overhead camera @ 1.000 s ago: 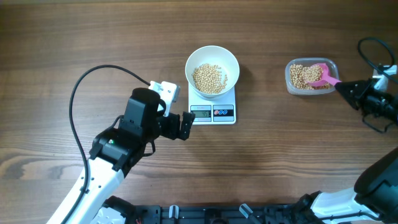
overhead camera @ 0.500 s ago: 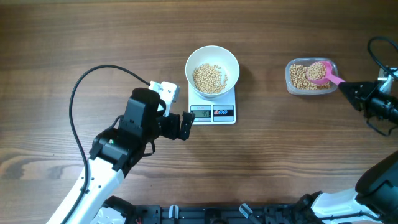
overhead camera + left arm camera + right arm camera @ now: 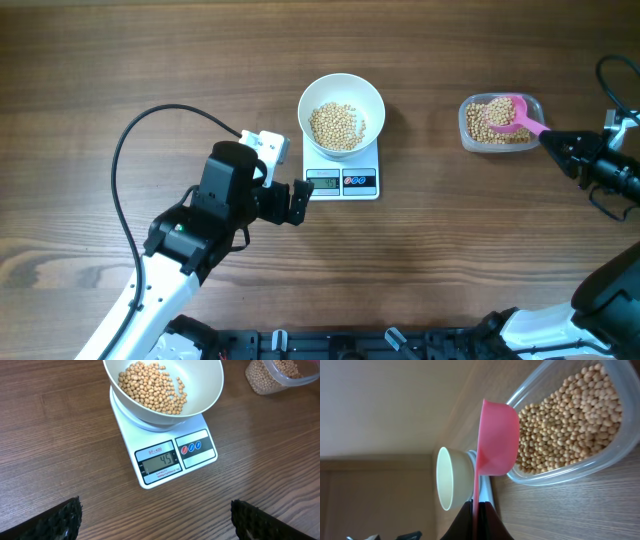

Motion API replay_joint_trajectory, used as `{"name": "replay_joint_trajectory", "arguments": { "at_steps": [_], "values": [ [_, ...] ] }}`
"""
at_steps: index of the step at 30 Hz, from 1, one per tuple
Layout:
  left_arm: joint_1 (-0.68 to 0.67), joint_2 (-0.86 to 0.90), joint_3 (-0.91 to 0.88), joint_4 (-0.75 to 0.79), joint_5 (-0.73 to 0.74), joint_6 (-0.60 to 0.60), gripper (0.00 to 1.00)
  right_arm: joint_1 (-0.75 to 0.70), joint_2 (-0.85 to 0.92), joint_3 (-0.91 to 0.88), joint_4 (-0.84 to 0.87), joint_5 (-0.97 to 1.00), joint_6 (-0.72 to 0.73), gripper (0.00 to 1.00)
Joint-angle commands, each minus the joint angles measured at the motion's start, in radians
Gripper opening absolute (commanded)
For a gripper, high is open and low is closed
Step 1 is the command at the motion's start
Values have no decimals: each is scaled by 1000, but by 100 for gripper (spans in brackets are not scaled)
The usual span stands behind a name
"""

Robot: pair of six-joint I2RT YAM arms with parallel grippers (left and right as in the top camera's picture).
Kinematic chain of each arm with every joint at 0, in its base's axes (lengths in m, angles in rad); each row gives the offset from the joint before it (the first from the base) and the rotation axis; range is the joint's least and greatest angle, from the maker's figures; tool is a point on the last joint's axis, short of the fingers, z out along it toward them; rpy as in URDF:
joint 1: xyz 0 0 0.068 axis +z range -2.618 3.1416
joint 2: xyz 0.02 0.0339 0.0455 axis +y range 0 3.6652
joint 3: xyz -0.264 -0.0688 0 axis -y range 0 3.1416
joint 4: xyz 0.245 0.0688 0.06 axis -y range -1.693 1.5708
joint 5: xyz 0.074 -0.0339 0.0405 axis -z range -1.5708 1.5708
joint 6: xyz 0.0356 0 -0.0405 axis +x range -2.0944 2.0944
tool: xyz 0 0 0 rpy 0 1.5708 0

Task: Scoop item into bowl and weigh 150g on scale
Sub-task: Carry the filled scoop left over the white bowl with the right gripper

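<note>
The scale [image 3: 342, 182] sits mid-table with the bowl [image 3: 372, 100] on it, part-filled with beans [image 3: 335, 126]. The left gripper [image 3: 300, 202] is spread just beside it. Well to the right, over the tub [image 3: 465, 125], the right gripper [image 3: 550, 139] pinches the scoop [image 3: 515, 115], its handle's line running leftward toward the bowl.

We see brown wooden table [image 3: 450, 260], grain running left to right, filling whole overhead view. From right wrist view we see plain beige wall [image 3: 380, 400] behind, darker brown area beside it. Light soft, even.
</note>
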Motion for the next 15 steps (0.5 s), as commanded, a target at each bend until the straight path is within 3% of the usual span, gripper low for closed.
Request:
{"name": "replay_joint_trajectory", "arguments": {
  "at_steps": [1,15],
  "values": [
    [-1,-14,-4,3,4,13,100,-2,13,-8,-8,-122,-26,4],
    [-1,-14,-4,3,4,13,100,70,13,-8,-45,-332,-25,4]
  ]
}}
